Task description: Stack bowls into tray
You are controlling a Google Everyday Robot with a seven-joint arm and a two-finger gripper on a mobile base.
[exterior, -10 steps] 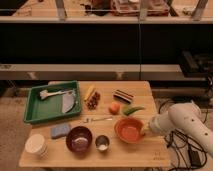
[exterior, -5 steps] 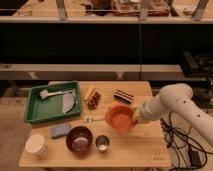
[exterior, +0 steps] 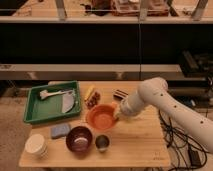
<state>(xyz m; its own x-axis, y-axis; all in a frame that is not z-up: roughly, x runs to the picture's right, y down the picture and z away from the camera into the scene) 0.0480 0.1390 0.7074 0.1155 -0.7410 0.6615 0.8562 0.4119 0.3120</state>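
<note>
The orange bowl hangs a little above the table's middle, between the green tray and my white arm. My gripper is shut on the bowl's right rim, with the arm reaching in from the right. On the table in front of the orange bowl stands the dark maroon bowl. At the left stands the tray, which holds a utensil and a grey piece.
A small steel cup stands right of the maroon bowl. A blue sponge and a white cup are at the front left. Fruit and a dark item lie behind the orange bowl.
My gripper has carried the orange bowl leftward from the table's right part toward the middle, closer to the tray. The other things have stayed put.
</note>
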